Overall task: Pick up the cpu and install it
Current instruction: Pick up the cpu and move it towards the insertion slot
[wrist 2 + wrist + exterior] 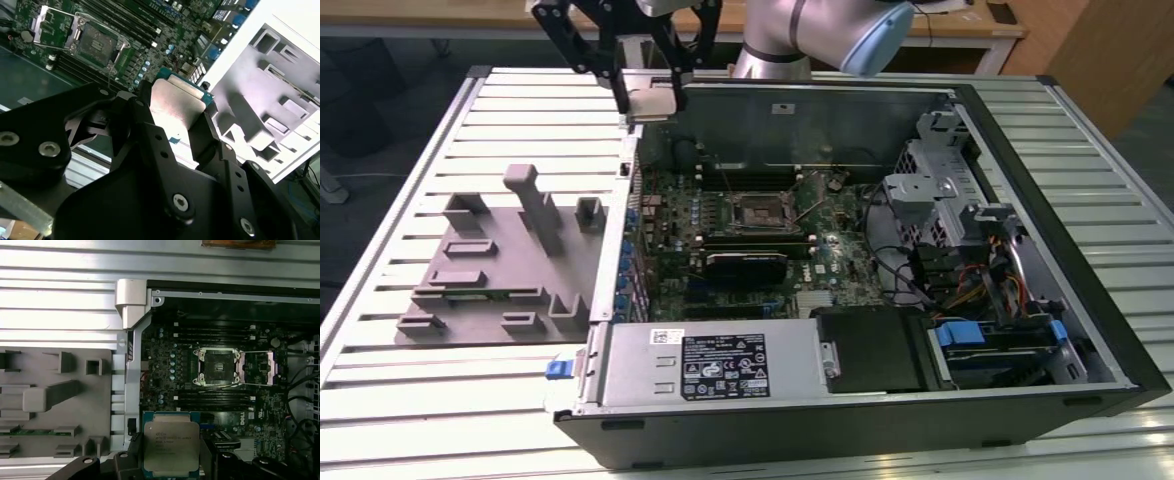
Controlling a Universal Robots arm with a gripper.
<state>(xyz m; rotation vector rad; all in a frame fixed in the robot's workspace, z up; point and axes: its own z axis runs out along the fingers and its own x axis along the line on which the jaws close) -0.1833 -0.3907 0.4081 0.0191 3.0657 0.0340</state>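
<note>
Our gripper [650,98] hangs above the far corner of the open computer case [1067,210], on the exterior view's left, with its black fingers [134,117] pressed in against two opposite edges of the cpu [654,92], so it has the chip firmly in its grasp. In both wrist views we see the cpu [171,445] flat between the fingers [131,452], its silvery metal lid [175,102] showing and a thin green rim around it. In the first wrist view, several short lines of dark print cross the lid, too fine for us to make out.

We find the chip in the air, well apart from the motherboard socket [758,212], which lies open with its metal frame and lever swung back [218,367]; its dark square centre [97,42] is bare.

Beside the case, on the exterior view's left, the grey fixture [494,260] rests on the slatted metal worktop [400,400]. At the near end of the case the power supply [720,365] carries a large black label of white print and symbols, with a small barcode sticker beside it
</note>
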